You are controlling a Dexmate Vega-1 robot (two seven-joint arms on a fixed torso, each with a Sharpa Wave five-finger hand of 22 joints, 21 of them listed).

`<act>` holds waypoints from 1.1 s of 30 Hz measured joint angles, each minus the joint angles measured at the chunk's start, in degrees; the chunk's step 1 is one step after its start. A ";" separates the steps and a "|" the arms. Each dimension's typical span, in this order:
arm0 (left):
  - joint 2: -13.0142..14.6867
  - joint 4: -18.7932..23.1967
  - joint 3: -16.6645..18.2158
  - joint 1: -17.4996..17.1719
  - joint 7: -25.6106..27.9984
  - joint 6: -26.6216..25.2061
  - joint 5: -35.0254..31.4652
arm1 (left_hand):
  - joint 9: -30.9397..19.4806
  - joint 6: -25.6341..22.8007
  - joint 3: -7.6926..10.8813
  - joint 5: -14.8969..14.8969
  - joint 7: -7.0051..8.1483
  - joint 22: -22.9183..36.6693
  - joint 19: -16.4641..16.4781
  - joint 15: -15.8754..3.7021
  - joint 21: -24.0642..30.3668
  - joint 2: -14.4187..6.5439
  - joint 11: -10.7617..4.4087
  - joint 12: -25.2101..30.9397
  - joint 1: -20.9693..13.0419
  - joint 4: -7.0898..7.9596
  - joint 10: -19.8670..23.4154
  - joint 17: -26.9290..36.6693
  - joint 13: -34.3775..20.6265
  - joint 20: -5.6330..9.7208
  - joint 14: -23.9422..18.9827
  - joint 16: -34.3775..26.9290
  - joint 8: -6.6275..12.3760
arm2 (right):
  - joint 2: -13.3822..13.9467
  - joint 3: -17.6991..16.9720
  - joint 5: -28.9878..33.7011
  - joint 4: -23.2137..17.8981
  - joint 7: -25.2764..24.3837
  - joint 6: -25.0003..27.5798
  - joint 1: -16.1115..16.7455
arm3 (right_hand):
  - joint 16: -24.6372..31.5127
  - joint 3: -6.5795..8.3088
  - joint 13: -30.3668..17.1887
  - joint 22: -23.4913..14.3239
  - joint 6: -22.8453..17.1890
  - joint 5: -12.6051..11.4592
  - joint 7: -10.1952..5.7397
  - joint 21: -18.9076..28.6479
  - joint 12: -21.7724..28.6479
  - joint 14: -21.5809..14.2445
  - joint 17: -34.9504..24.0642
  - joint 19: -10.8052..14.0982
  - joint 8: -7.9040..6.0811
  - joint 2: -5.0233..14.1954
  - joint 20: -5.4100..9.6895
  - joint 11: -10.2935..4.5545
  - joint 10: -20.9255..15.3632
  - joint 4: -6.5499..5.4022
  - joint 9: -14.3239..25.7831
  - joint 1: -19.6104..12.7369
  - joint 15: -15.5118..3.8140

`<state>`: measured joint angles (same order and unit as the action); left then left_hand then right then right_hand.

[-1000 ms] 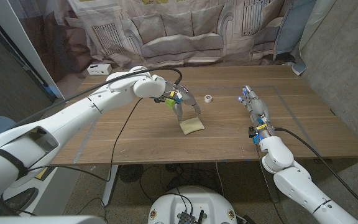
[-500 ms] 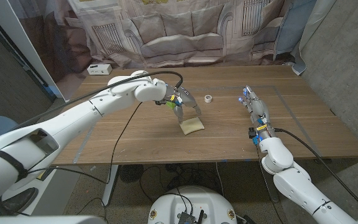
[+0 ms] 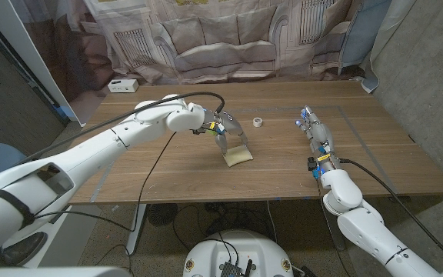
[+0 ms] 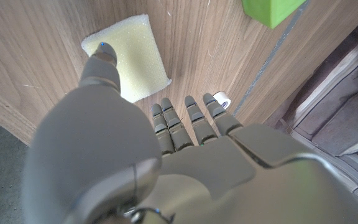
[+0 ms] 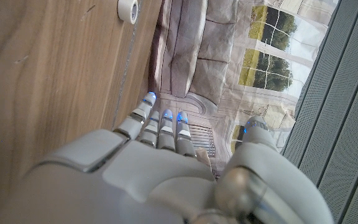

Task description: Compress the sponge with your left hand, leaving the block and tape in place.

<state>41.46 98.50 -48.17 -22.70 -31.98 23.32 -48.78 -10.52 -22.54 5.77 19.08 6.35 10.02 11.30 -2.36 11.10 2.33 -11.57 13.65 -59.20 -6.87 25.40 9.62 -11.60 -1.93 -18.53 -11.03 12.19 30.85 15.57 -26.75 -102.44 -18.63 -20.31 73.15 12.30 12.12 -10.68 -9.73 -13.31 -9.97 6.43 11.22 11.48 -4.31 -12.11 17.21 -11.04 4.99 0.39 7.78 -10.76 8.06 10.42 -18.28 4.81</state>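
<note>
A pale yellow sponge (image 3: 238,155) lies on the wooden table (image 3: 168,169) near the middle. My left hand (image 3: 228,132) hangs just behind it, fingers pointing down toward its far edge, holding nothing. In the left wrist view the thumb (image 4: 101,65) reaches over the sponge (image 4: 135,59) while the other fingers (image 4: 188,118) stretch straight beside it. The green block (image 4: 268,9) sits beyond the hand, mostly hidden behind it in the head view (image 3: 207,128). A small white tape roll (image 3: 258,121) stands further right. My right hand (image 3: 314,132) stays at the table's right side, fingers straight, empty.
A white box (image 3: 121,85) sits at the far left corner of the table. A printed curtain (image 3: 229,38) hangs behind the table. The tape roll (image 5: 128,9) lies ahead of my right hand in the right wrist view.
My left forearm has dipped slightly. The hand stays over the sponge's far edge. Sponge, block, tape and right hand have not moved.
</note>
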 measured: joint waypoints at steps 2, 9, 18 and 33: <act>0.00 -0.36 0.00 -0.08 0.40 0.08 0.17 | 0.00 -0.25 0.00 0.00 -0.18 0.00 0.00 0.00 0.00 0.18 0.30 0.00 -0.18 0.00 0.31 0.00 0.00 0.00 0.00 0.00 0.00 | -0.09 0.00 0.04 0.05 -0.07 -0.12 -0.05 | 0.00 0.00 0.00 0.00 0.00 0.00 0.00 0.00 0.00 0.00 0.00 0.00 0.00 0.00 0.00 0.00 0.00 0.00 0.00 0.00 0.00; -0.03 -1.16 -0.02 -0.23 1.60 0.22 0.40 | 0.00 -1.14 -0.23 0.18 0.09 0.00 0.19 0.00 0.00 0.21 0.01 0.00 -0.23 -0.23 0.61 0.00 0.00 0.19 0.00 0.00 0.00 | -0.70 0.00 0.58 0.59 -0.44 -0.97 -0.28 | 0.22 0.00 0.00 0.00 -0.52 0.00 0.12 0.00 0.00 -0.31 0.00 0.30 -0.23 0.00 -0.30 0.00 -0.62 0.00 0.00 0.00 0.31; 0.07 -1.67 -0.24 -0.53 3.50 0.46 0.05 | 0.00 -2.95 -0.23 0.22 0.72 -0.01 1.07 0.00 0.44 -0.15 0.01 0.44 -1.36 -0.23 2.32 0.00 0.01 0.46 -1.24 0.00 0.00 | -1.11 0.06 0.90 0.91 -0.67 -1.33 -0.48 | 0.22 0.00 0.00 0.00 -0.72 0.00 -0.09 0.00 0.00 -0.62 0.00 0.30 -0.23 0.00 -0.30 0.00 -0.62 0.00 0.00 0.00 0.00; 0.27 -2.42 -0.53 -1.44 6.26 0.19 -1.16 | 0.00 -6.26 -0.47 0.22 1.73 -0.01 2.16 0.00 0.44 -0.17 -0.26 0.77 -1.97 -0.47 4.99 0.00 0.01 0.32 -3.29 0.00 0.41 | -1.52 0.31 0.98 1.51 -0.68 -1.65 -0.70 | 0.22 -0.01 -0.13 0.00 -0.72 0.00 -0.09 0.01 0.00 -0.61 0.00 0.61 -0.23 0.00 -0.61 -0.30 -0.92 -0.01 0.00 0.00 0.00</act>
<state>41.73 96.08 -48.70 -24.14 -25.72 23.51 -49.94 -10.52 -28.80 5.30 19.30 8.08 10.00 13.46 -2.36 11.54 2.16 -11.83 14.42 -61.17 -7.34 30.39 9.62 -11.59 -1.61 -21.82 -11.02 12.60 29.32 15.88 -25.77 -100.93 -19.31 -21.96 72.45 12.51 12.12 -10.81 -9.73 -14.03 -9.97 6.34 11.23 11.48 -4.92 -12.11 17.81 -11.27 4.99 -0.22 7.47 -11.67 8.06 10.42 -18.28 4.81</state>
